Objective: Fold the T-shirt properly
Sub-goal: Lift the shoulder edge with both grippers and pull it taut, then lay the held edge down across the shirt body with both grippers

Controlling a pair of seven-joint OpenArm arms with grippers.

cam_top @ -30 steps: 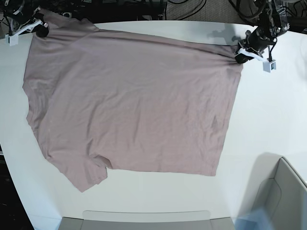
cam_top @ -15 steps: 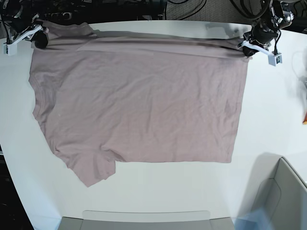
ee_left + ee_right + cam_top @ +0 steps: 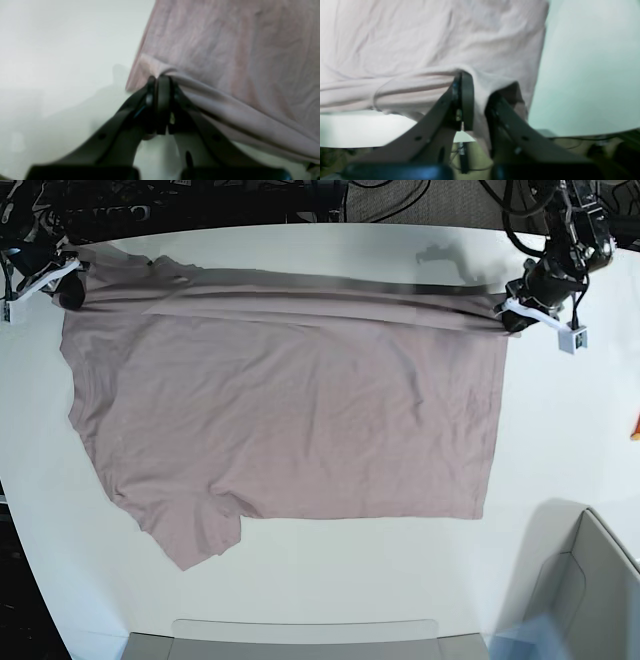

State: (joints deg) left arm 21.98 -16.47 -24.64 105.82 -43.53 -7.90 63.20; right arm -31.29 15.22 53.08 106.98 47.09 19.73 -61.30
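So I'm pinching the far edge of the T-shirt (image 3: 290, 400) with both grippers, left gripper (image 3: 160, 85) and right gripper (image 3: 475, 100) each clamped tight on a corner, fingers closed on fabric. I'm holding that edge taut so the rest is lying flat on the desk (image 3: 560, 440). Its long axis is running side to side, one sleeve pointing toward me.

Both arms reach to the far corners, one at each side. The left tool (image 3: 508, 315) and the right tool (image 3: 68, 288) are each clamped on cloth, held well above the desk.
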